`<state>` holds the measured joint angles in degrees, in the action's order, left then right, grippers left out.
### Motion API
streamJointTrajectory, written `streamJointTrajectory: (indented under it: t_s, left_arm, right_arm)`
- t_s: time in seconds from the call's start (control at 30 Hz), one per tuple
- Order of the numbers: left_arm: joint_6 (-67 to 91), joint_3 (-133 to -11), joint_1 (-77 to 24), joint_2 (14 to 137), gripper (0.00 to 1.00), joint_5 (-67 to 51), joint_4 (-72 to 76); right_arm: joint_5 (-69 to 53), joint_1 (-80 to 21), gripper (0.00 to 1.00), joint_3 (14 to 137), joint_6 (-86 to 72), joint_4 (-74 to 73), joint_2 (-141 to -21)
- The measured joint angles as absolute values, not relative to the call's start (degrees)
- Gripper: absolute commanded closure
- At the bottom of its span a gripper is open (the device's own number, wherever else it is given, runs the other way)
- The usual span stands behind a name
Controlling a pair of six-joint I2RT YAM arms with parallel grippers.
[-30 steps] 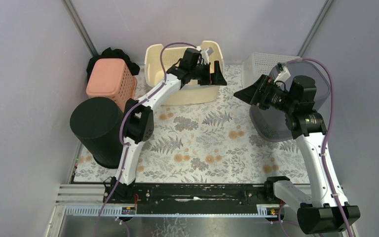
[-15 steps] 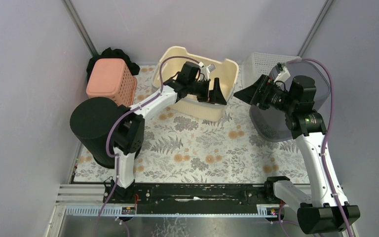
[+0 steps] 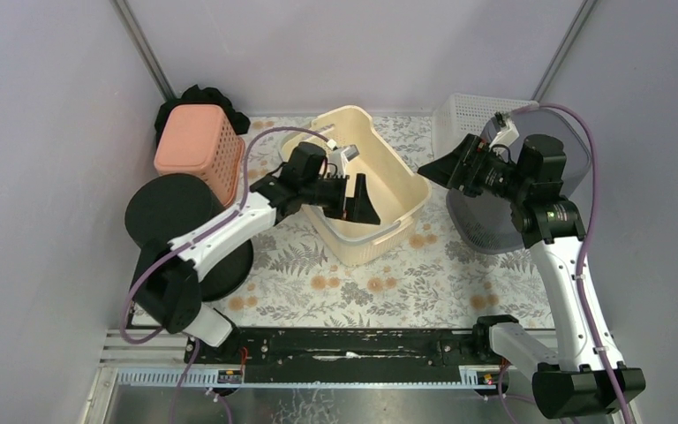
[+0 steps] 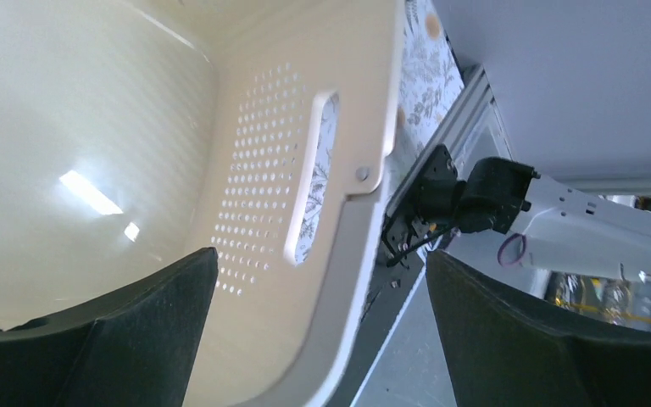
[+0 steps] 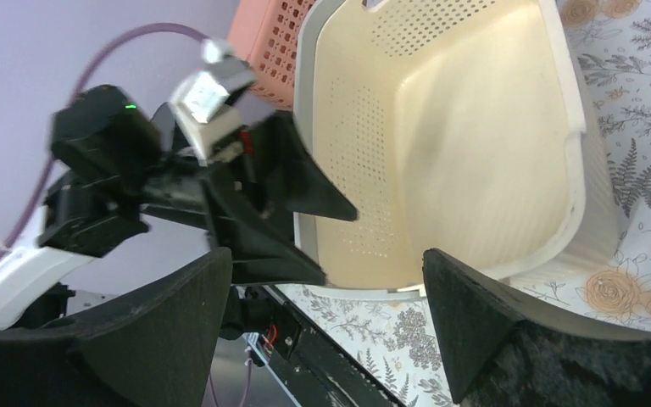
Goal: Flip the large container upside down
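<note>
The large container is a cream plastic basket (image 3: 380, 181) with perforated walls and handle slots. It sits tilted and skewed on the floral mat at the middle. It also shows in the left wrist view (image 4: 136, 153) and the right wrist view (image 5: 449, 144). My left gripper (image 3: 346, 196) is above the basket, close to its near wall. Its jaws stand wide apart over the rim (image 4: 320, 254). My right gripper (image 3: 433, 168) is open and empty in the air to the right of the basket (image 5: 322, 263).
A salmon basket (image 3: 196, 146) lies upside down at the back left, with a black cloth (image 3: 196, 95) behind it. A black cylinder (image 3: 172, 216) stands at the left. A white perforated basket (image 3: 472, 110) and a grey translucent bin (image 3: 494, 225) stand at the right.
My left arm has drawn the cream basket from the back wall toward the middle of the mat and turned it skew. The right arm has not moved.
</note>
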<state>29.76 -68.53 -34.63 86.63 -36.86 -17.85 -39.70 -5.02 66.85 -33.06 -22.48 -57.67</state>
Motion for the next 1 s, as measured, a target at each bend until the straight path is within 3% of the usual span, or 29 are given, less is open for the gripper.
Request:
streamJointTrajectory:
  t_s: [0.37,0.7,0.93,1.0]
  left_arm:
    - [28.6,-73.89,-34.57,65.25,0.0,-17.12,-21.5]
    - [29.89,-75.57,-34.54,48.16,0.0,-0.34,-27.94]
    - [30.63,-75.68,-34.54,43.72,0.0,3.9,-33.71]
    - [30.96,-75.29,-34.54,43.05,0.0,4.38,-34.65]
  right_arm:
    - [-29.19,-16.36,0.13,80.77,-25.47,-33.04,-68.47]
    - [-12.4,-41.36,0.15,97.91,-20.69,-39.99,-89.54]
    - [-3.7,-49.43,0.17,108.16,-19.22,-42.28,-105.91]
    - [-1.08,-50.48,0.22,111.46,-18.83,-43.9,-110.28]
